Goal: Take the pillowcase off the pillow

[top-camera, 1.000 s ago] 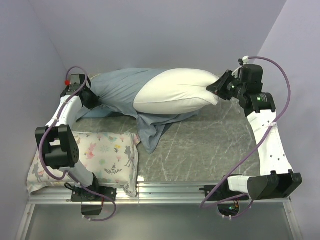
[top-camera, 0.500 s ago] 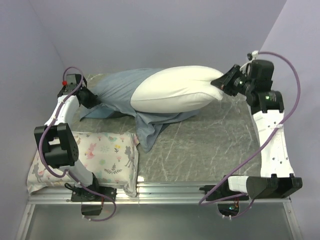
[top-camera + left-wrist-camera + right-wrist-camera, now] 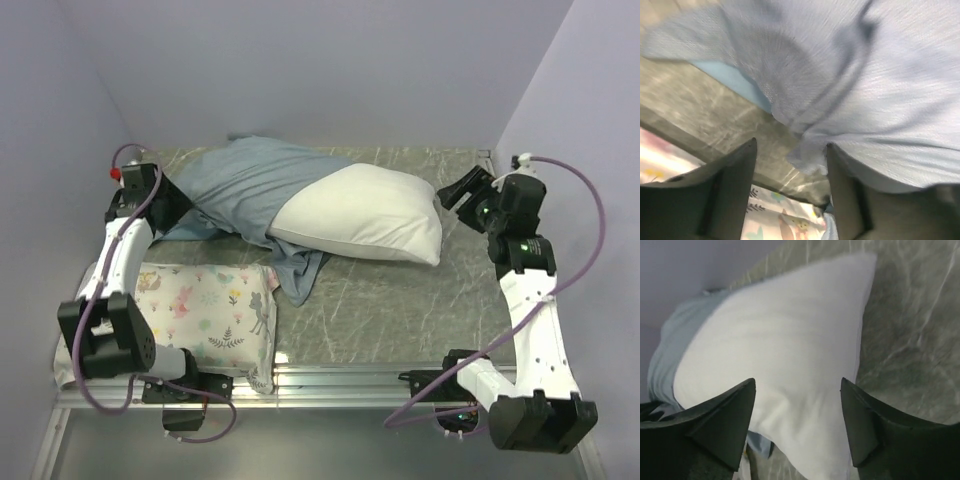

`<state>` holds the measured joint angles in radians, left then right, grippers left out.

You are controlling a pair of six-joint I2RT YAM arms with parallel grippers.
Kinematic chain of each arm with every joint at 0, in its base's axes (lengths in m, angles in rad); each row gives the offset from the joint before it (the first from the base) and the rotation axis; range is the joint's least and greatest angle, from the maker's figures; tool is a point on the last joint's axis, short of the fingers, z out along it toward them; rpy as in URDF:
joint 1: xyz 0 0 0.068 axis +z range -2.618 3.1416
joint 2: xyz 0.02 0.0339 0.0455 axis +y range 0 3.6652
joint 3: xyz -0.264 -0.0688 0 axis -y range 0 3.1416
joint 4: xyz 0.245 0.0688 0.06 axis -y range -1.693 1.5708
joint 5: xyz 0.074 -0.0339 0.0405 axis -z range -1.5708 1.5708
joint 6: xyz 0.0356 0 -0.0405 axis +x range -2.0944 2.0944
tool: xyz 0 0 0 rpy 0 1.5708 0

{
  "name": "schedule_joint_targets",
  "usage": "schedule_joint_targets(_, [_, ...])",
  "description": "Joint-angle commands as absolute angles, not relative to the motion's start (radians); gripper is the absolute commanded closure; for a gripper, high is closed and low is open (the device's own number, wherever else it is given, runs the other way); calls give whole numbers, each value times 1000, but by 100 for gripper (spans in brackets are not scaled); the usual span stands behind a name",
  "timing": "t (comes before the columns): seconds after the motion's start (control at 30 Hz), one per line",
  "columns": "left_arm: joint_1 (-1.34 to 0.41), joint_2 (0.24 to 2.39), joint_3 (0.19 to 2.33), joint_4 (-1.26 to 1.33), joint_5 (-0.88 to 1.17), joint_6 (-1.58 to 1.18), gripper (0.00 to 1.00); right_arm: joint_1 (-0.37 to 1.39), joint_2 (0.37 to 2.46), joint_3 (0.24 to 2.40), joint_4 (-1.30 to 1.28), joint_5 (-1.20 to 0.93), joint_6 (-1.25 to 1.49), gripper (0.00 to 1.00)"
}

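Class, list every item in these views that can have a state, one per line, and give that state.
Pillow: mostly pulled out, left end inside the pillowcase.
Pillowcase: crumpled, covering only the pillow's left end.
Left gripper: open, a pillowcase fold at its fingertips.
Right gripper: open, facing the pillow, holding nothing.
Printed pillow: lying flat, in its cover.

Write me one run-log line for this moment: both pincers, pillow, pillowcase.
left pincer: open, by slate-blue cloth pillowcase | right pincer: open, by plump white pillow | pillow: partly out
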<state>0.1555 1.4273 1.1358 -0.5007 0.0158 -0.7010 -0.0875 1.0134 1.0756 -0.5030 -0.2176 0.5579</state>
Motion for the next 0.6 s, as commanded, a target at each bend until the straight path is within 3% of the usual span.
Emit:
schedule_joint_targets(0.0, [163, 1274, 1169, -469, -67, -614, 36, -97, 985, 1158, -408, -115, 480, 22])
schedule_joint_targets(0.03, [155, 1253, 1183, -475, -72, -597, 29, -94, 1012, 1166, -407, -139, 477, 21])
schedule_joint_targets(0.17, [54, 1244, 1307, -521, -89, -517, 21, -6, 1142, 1248, -416, -132, 436, 18])
schedule_joint_targets(0.37, [-254, 1514, 1603, -526, -115, -436, 18, 171, 1439, 1373, -452, -127, 388, 15])
schedule_joint_targets(0.57, [-405, 1790, 1766, -443, -16, -302, 15, 256, 1535, 1157, -324, -95, 417, 16])
